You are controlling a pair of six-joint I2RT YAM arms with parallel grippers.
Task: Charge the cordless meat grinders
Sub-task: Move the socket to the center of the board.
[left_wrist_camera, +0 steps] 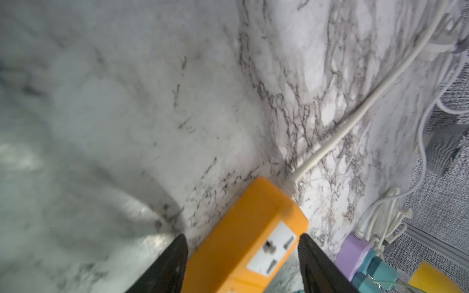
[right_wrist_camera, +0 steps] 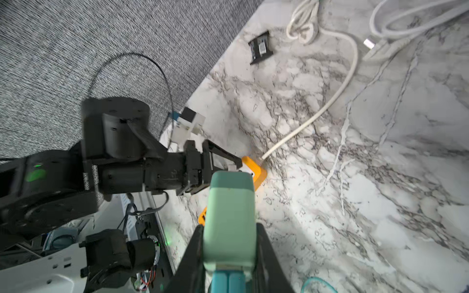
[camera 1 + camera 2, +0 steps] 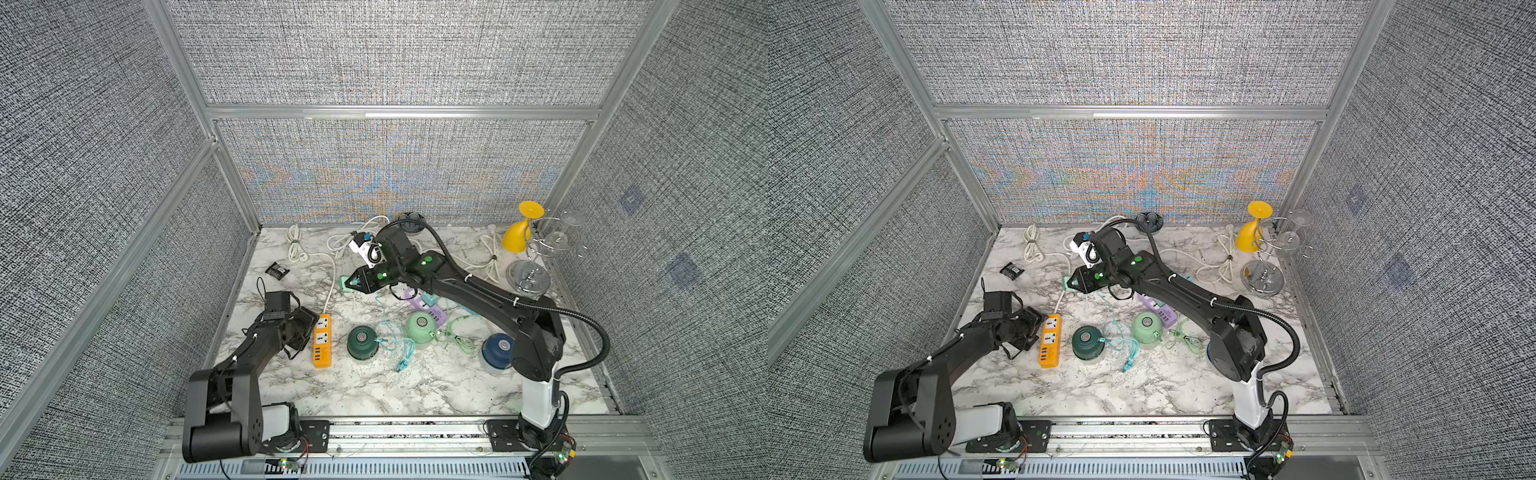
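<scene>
Three cordless meat grinders stand in a row near the table's middle: dark green (image 3: pixel 362 341), mint green (image 3: pixel 420 328) and navy blue (image 3: pixel 498 351), the last partly behind my right arm. A teal cable (image 3: pixel 401 353) runs from the dark green one. My right gripper (image 2: pixel 229 225) hovers behind them, shut on a mint-green charger block (image 2: pixel 228 218) with teal plugs in it. My left gripper (image 1: pixel 242 237) stands wide apart around the cable end of the orange power strip (image 1: pixel 248 228). Marble shows between the strip and one finger (image 1: pixel 312 253).
A purple power strip (image 3: pixel 432 309) lies under my right arm. White cable bundles (image 3: pixel 295 245) and a dark round dish (image 3: pixel 409 220) sit at the back. A yellow glass (image 3: pixel 519 232) on a wire rack (image 3: pixel 536 266) stands back right. A small black item (image 3: pixel 277 272) lies far left.
</scene>
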